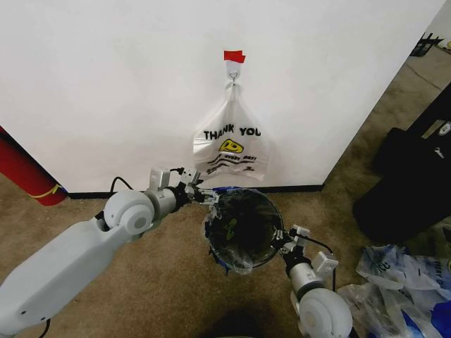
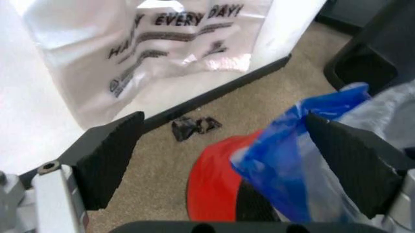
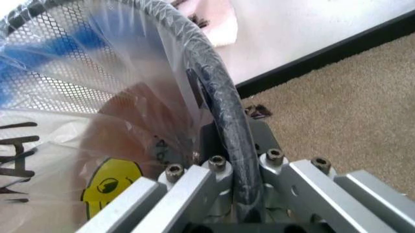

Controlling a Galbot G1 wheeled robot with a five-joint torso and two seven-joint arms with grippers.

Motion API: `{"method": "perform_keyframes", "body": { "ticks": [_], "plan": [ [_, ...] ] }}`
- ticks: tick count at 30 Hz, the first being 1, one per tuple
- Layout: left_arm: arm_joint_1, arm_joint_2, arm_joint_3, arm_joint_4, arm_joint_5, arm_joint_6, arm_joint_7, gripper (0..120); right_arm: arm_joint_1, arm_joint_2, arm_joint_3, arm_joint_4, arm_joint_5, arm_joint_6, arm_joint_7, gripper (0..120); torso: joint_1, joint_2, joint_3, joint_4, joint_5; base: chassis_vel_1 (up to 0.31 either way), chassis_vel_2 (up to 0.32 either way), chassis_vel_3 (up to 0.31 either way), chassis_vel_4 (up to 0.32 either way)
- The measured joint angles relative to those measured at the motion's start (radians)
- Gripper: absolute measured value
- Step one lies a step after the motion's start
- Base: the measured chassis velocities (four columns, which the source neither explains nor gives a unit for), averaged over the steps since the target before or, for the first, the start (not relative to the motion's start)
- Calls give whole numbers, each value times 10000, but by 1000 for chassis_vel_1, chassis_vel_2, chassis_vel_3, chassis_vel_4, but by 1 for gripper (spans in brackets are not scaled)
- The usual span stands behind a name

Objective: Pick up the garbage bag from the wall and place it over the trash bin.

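The garbage bag (image 1: pixel 243 227), thin and see-through with blue patches, lies draped in and over the trash bin (image 1: pixel 266 202), a round black mesh basket on the carpet below the wall (image 1: pixel 106 84). My left gripper (image 1: pixel 204 196) is at the bin's far left rim and stands open; in the left wrist view a blue fold of the bag (image 2: pixel 292 145) rests against one finger (image 2: pixel 350 165) above the bin's red base (image 2: pixel 207 179). My right gripper (image 1: pixel 285 243) is at the near right rim, shut on the bag-covered rim (image 3: pixel 220 97).
A white "THANK YOU" bag (image 1: pixel 231 148) hangs from a hook (image 1: pixel 232 72) under red tape (image 1: pixel 234 55), just behind the bin. A red cylinder (image 1: pixel 25 172) stands at left, a black case (image 1: pixel 416 169) at right, and a heap of plastic bags (image 1: pixel 402 282) lies near right.
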Motion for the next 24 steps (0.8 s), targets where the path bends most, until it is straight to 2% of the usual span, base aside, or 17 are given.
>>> {"method": "perform_keyframes", "body": {
  "ticks": [12, 24],
  "plan": [
    [114, 286, 103, -6, -3, 0, -44, 98, 98, -97, 46, 29, 57, -31, 58, 0, 0, 0, 0, 2, -1, 0, 0, 0, 0],
    [-127, 142, 450, 1017, 119, -118, 60, 97, -12, -76, 87, 248, 66, -41, 80, 0, 0, 0, 0, 1, -3, 0, 0, 0, 0]
  ]
}}
